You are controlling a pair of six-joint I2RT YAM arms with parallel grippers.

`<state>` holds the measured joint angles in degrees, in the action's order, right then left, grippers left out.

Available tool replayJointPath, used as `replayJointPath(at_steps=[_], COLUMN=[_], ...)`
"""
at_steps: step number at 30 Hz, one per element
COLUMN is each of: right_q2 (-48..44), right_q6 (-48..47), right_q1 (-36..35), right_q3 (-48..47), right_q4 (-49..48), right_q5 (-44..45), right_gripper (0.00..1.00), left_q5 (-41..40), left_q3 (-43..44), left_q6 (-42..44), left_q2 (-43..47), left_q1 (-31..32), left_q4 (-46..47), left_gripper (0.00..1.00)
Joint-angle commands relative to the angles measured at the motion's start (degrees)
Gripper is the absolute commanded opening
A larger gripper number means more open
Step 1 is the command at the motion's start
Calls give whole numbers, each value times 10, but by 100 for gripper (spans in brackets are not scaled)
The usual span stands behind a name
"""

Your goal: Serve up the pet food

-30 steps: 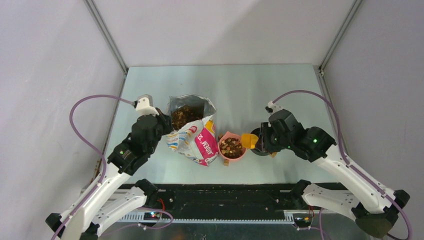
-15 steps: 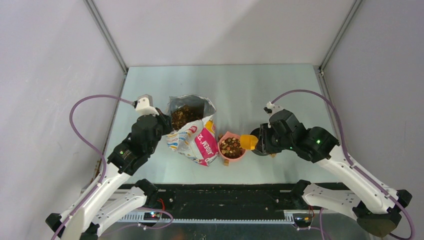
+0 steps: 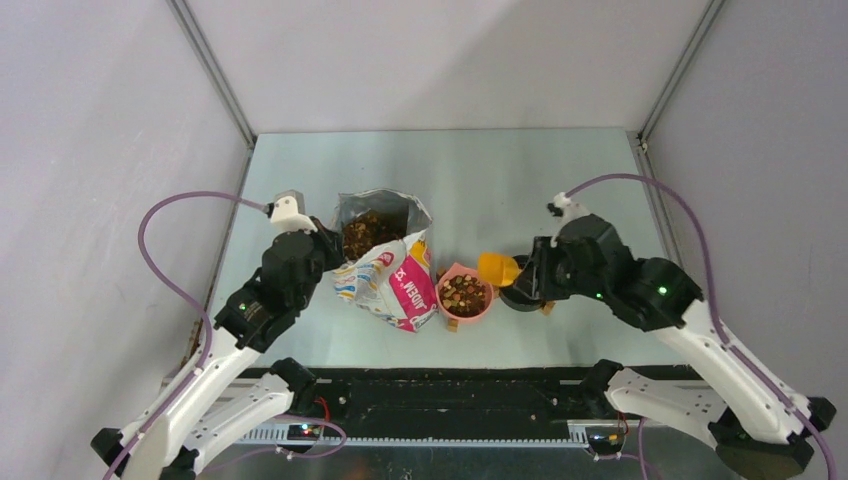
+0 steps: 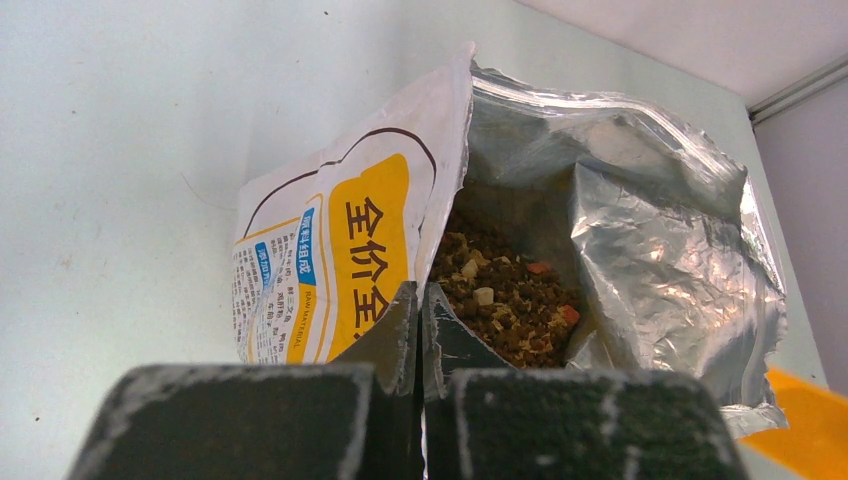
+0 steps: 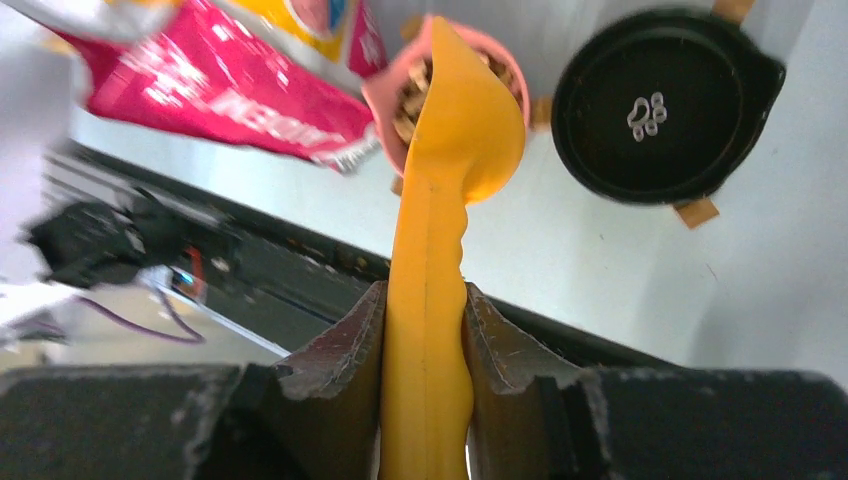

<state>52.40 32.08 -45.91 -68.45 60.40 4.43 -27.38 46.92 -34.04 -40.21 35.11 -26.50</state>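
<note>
The pet food shows as brown kibble inside the open bag (image 3: 365, 232) and in the pink bowl (image 3: 463, 296). My left gripper (image 3: 328, 252) is shut on the bag's left rim; in the left wrist view the gripper (image 4: 421, 300) pinches the edge of the bag (image 4: 330, 250), with kibble (image 4: 505, 300) just behind. My right gripper (image 3: 530, 280) is shut on the handle of an orange scoop (image 3: 497, 268). In the right wrist view the gripper (image 5: 425, 300) holds the scoop (image 5: 465, 130) over the right rim of the pink bowl (image 5: 382, 105). Only the scoop's smooth back shows.
A black bowl (image 5: 665, 105) with a white paw print stands right of the pink bowl, partly under my right wrist in the top view (image 3: 515, 298). The bag's pink front (image 3: 405, 290) leans toward the pink bowl. The table's near edge is just in front.
My right arm has risen and its wrist has turned; the scoop head has shifted slightly back from the pink bowl. The left arm and the bag have not moved.
</note>
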Motion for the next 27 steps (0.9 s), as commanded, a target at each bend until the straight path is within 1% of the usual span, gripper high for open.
replayJointPath(at_steps=[1,3,4,5,7,8,10,11,12,13,14,15,20,21,22,23,24,25,26,27], right_q2=[-64,-78,-79,-76,-55,-28,25,46,88,128,148,185,297,330,350,392,416,458,475,500], right_q6=[50,56,58,60,63,61,47,29,24,17,12,-3,-60,-77,-84,-95,-102,-115,-130,-137], right_q1=[40,54,57,59,58,53,34,29,26,25,20,15,-34,-41,-43,-45,-47,-49,-50,-51], right_q3=[-45,-45,-46,-49,-65,-88,-132,-150,-191,-209,-254,-304,-467,-517,-546,-613,-647,-711,-734,-762], right_q4=[-101,-182,-203,-242,-285,-292,-304,-295,-284,-253,-234,-193,-25,-3,43,74,135,162,208,222], right_q5=[-21,-59,-87,-101,-154,-188,-219,-226,-239,-238,-220,-208,-105,-83,-74,-61,-56,-53,-55,-60], right_gripper=[0,0,0,0,0,0,0,0,0,0,0,0,0,0,0,0,0,0,0,0], left_q5=[3,7,8,8,5,5,6,10,12,14,16,19,17,14,13,13,13,12,11,10], left_q3=[-7,-12,-12,-11,-6,-5,-1,1,1,3,3,4,19,19,16,14,13,13,13,13], left_q6=[-3,-9,-10,-12,-13,-14,-15,-16,-17,-19,-20,-21,-19,-19,-19,-20,-19,-19,-18,-17], left_q2=[9,12,12,13,15,17,20,21,23,23,23,22,14,15,16,16,16,16,15,14], left_q1=[0,0,0,0,0,0,0,0,0,0,0,0,1,1,0,0,0,0,0,0], left_q4=[10,16,17,16,10,7,9,11,13,14,17,19,5,5,8,10,10,7,6,2], left_gripper=[0,0,0,0,0,0,0,0,0,0,0,0,0,0,0,0,0,0,0,0])
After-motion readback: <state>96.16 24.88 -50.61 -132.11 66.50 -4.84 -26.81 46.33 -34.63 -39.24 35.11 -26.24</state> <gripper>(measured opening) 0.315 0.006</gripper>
